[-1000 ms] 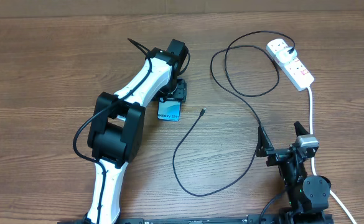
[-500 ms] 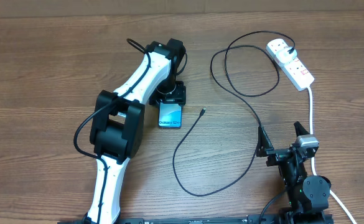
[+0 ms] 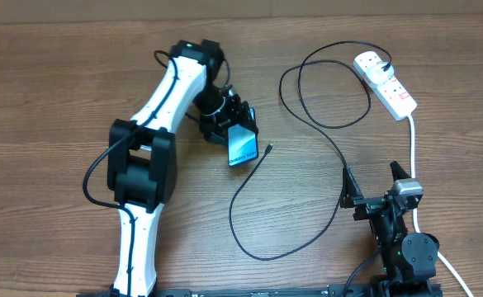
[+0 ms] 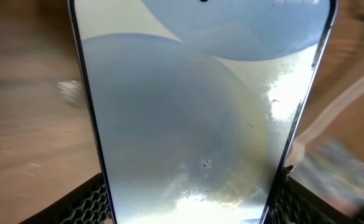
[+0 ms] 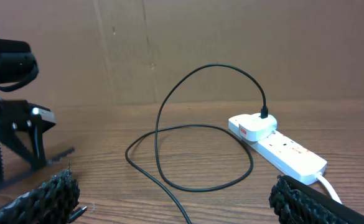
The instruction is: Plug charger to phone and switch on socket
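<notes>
My left gripper [image 3: 229, 125] is shut on the phone [image 3: 242, 146], whose blue-teal screen faces up and tilts toward the lower right. In the left wrist view the phone [image 4: 194, 106] fills the frame between the two fingers. The charger's thin black cable [image 3: 258, 177] loops across the table, and its connector tip [image 3: 270, 148] lies just right of the phone. Its plug [image 3: 370, 61] sits in the white socket [image 3: 387, 82] at the back right. The cable [image 5: 169, 174] and the socket [image 5: 281, 148] also show in the right wrist view. My right gripper [image 3: 375, 186] is open and empty near the front right.
The socket's thick white cord [image 3: 412, 148] runs down the right side, past my right arm. Brown cardboard [image 5: 231, 43] stands behind the table's far edge.
My left gripper has lifted the phone and swung it right and toward the cable's connector tip, with the wrist turned. The right arm has not moved.
</notes>
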Tool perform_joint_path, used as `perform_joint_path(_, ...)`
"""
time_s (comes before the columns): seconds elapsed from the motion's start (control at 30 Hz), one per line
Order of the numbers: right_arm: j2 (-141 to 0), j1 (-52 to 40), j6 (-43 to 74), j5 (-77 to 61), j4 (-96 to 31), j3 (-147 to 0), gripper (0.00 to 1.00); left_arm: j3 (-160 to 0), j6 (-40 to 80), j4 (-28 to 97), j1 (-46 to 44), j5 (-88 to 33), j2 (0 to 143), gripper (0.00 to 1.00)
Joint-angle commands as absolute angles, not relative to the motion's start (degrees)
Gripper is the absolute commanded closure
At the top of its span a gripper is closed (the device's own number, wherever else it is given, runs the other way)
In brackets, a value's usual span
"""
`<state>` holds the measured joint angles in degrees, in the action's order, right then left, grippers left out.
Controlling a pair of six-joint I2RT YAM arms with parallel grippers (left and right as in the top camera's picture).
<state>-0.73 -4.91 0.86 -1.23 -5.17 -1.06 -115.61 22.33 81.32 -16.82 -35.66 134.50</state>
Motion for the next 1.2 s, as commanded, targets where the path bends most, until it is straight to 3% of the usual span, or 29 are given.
perform_joint_path(0.0, -0.16, -5.13, 1.06, -0.93, -4.84, -0.47, 0.0, -117.27, 22.68, 82.41, -14.17, -54.5, 134.56, 0.31)
perform_joint_path(0.37, -0.16, -5.13, 1.06, -0.95, -4.84, -0.47, 0.0, -117.27, 22.96, 83.4, -9.89, -81.06, 134.56, 0.31)
perform_joint_path(0.67, -0.16, -5.13, 1.06, -0.93, -4.84, -0.47, 0.0, -117.27, 23.05, 85.23, -9.28, -90.63, 134.56, 0.31)
perform_joint_path(1.0, -0.16, -5.19, 6.2, -8.86, -3.9, -0.47, 0.0, -117.27, 24.47, 85.52, -9.28, -90.61, 134.56, 0.31)
perform_joint_path(1.07, -0.16, -5.19, 6.94, -13.5, 0.97, -0.47, 0.0, -117.27, 24.47, 85.54, -9.28, -90.61, 134.56, 0.32)
perform_joint_path(1.17, -0.16, -5.19, 22.04, -37.95, 4.62, -0.47, 0.0, -117.27, 24.43, 85.47, -9.28, -90.59, 134.56, 0.31)
